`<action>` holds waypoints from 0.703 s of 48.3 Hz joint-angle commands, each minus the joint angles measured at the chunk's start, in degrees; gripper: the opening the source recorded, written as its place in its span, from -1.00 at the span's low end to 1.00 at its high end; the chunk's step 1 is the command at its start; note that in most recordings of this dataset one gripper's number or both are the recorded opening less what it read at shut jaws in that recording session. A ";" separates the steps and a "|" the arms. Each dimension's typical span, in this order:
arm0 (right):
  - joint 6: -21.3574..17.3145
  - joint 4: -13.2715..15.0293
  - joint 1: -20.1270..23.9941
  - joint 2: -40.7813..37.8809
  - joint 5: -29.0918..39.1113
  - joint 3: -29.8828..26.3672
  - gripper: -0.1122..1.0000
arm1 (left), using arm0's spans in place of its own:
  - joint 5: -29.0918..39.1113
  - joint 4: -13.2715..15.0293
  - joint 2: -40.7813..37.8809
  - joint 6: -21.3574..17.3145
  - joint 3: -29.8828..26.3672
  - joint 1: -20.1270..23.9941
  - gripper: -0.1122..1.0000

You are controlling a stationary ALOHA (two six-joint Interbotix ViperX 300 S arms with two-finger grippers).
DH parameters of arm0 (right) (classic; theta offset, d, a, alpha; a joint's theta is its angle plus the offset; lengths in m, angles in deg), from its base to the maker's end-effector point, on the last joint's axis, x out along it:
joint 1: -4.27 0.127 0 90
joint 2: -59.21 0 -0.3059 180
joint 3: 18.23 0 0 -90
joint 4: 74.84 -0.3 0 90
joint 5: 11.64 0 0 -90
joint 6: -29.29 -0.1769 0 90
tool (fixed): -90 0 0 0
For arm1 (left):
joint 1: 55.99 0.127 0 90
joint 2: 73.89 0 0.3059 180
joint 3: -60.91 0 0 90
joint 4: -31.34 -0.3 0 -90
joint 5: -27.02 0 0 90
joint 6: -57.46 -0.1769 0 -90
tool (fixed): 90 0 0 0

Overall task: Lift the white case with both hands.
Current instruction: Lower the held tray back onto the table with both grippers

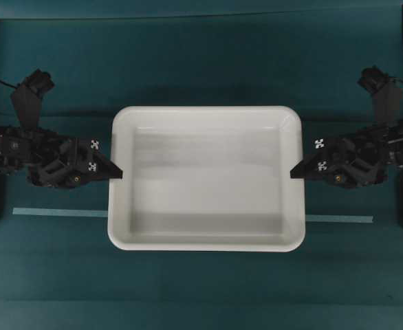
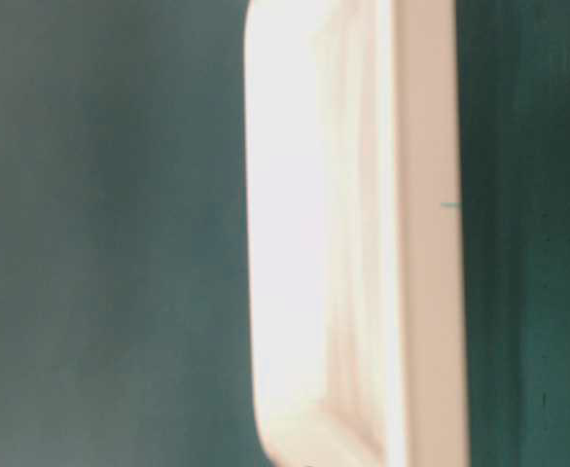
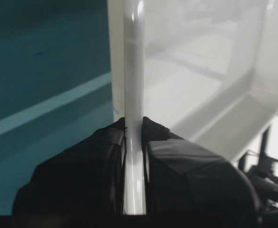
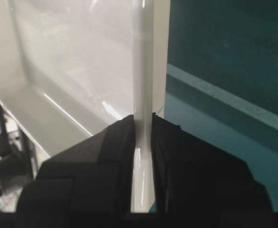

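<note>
- The glossy white plastic case (image 1: 206,179) sits mid-desk (image 1: 50,275); whether it is off the surface, I can't tell.
- I've got my left gripper (image 1: 117,172) and right gripper (image 1: 296,171) clenched on opposite rims (to keep it level).

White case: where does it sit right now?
In the overhead view the white case sits mid-table between the left gripper and right gripper, each clamped on a side rim.

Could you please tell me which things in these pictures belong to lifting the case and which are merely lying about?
Belonging to the job:
- white case, its rim clamped at both short ends
- left gripper, shut on the case's left rim
- right gripper, shut on its right rim

Just there:
- pale tape strip on the green table
</note>
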 commanded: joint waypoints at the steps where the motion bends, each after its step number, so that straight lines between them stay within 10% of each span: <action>1: 0.62 0.18 0.79 -3.43 -0.44 1.41 -0.61 | 0.62 -0.18 -2.37 -0.18 1.85 0.18 -0.71; 34: 0.53 -0.18 3.52 -14.33 -8.26 5.71 -0.61 | -7.38 -0.18 -14.85 -0.18 6.42 0.35 -0.71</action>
